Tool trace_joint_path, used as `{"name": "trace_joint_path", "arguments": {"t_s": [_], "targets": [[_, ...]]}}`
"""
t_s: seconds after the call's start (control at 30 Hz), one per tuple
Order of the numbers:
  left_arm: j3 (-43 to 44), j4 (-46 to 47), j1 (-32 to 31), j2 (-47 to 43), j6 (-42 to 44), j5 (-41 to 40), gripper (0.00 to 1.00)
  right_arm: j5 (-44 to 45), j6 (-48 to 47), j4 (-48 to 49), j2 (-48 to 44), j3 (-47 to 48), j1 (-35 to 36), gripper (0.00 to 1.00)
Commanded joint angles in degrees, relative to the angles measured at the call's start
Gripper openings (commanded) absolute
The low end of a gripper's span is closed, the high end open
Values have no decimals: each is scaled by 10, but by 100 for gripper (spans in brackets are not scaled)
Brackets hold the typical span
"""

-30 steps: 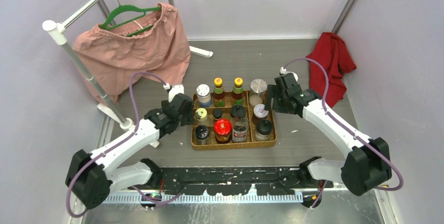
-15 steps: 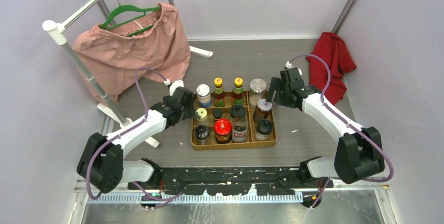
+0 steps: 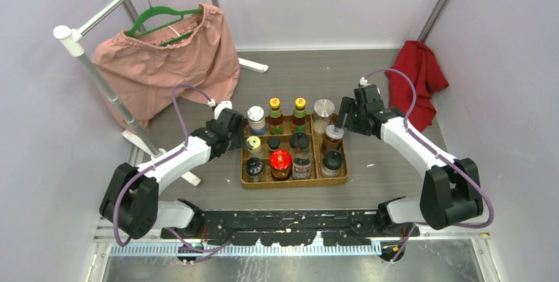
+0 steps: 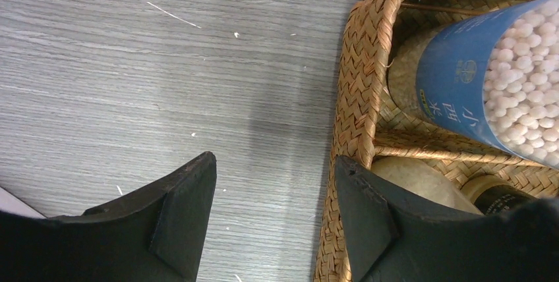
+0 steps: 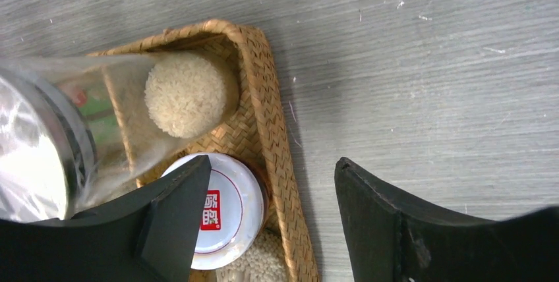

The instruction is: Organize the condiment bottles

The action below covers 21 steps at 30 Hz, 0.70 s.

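Tray: a woven tray (image 3: 294, 184) is sitting mid-tabletop (image 3: 369, 84), divided into compartments.

Bottles: the condiment bottles (image 3: 301, 153) are all inside the tray. Two yellow-capped bottles (image 3: 275, 116) are standing in the back row between a blue-labelled jar (image 3: 256, 119) and a silver-lidded shaker (image 3: 324, 112). A red-lidded jar (image 3: 281, 161) is sitting in the front row.

Left fingers (image 4: 178, 226): these are spreading wide and holding nothing. They are straddling the tray's left wall, one over bare tabletop, the other over the tray just beside the blue-labelled jar.

Right fingers (image 5: 395, 229): these are also spreading wide and gripping nothing. They are straddling the tray's right wall, one over bare tabletop, the other overlapping a white-lidded jar (image 5: 227, 209); whether it is touching the lid cannot be told.

White-lidded jar: it is leaning in the right-hand column, between the silver-lidded shaker behind and a black-capped jar (image 3: 331, 161) in front.

Surroundings: a pink garment (image 3: 165, 58) is hanging on a green hanger (image 3: 161, 15) at back left, and a red cloth (image 3: 415, 78) is lying at back right.
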Motion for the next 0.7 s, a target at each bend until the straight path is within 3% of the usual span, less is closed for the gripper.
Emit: {"name": "trace_joint_path", "arguments": {"t_s": [0.0,0.33,0.47,0.67], "targets": [[24,39,1,2,2,14,68,-9,-5,-34,-52,-14,3,74],[17,43,0,-2,4,12,68,19,-2,-101,-159,-22,13,74],[23,47,14,7,11,14,68,23,3,-71,-126,-12,13,74],[51,52,60,34,24,50,68,17,11,-6,-34,-1,13,65]]}}
